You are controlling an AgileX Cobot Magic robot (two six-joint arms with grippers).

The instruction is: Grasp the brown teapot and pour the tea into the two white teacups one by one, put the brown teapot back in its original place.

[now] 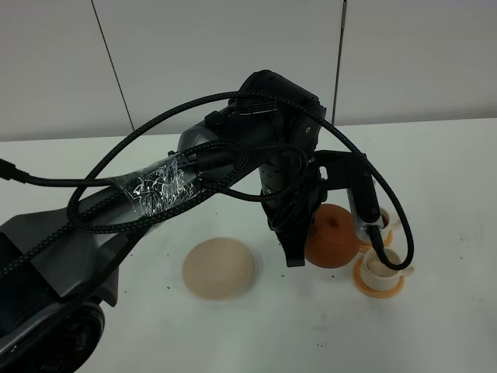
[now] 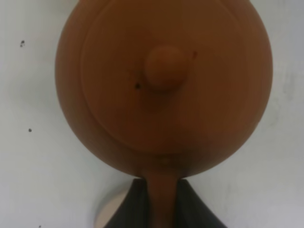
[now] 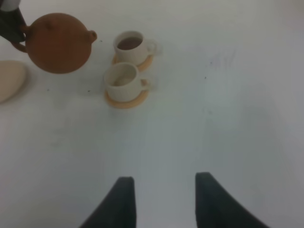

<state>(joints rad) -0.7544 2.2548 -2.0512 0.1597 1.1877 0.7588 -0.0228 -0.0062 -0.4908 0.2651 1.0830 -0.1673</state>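
Brown teapot (image 1: 334, 237): held off the beige trivet (image 1: 217, 268), just beside the two white teacups, spout toward them. My left gripper (image 2: 159, 202) is clamped on the loop handle, one finger on either side. My right gripper (image 3: 164, 199) stands open above the table, holding nothing. The far cup (image 3: 132, 56) shows dark tea (image 3: 129, 42); the near cup (image 3: 121, 78) looks unfilled.

Assessment: fired clay, rigid and brittle, probably heavy with liquid. The handle is the correct hold. The knobbed lid (image 2: 164, 69) may only be resting in place, and a steep tilt could shed it.
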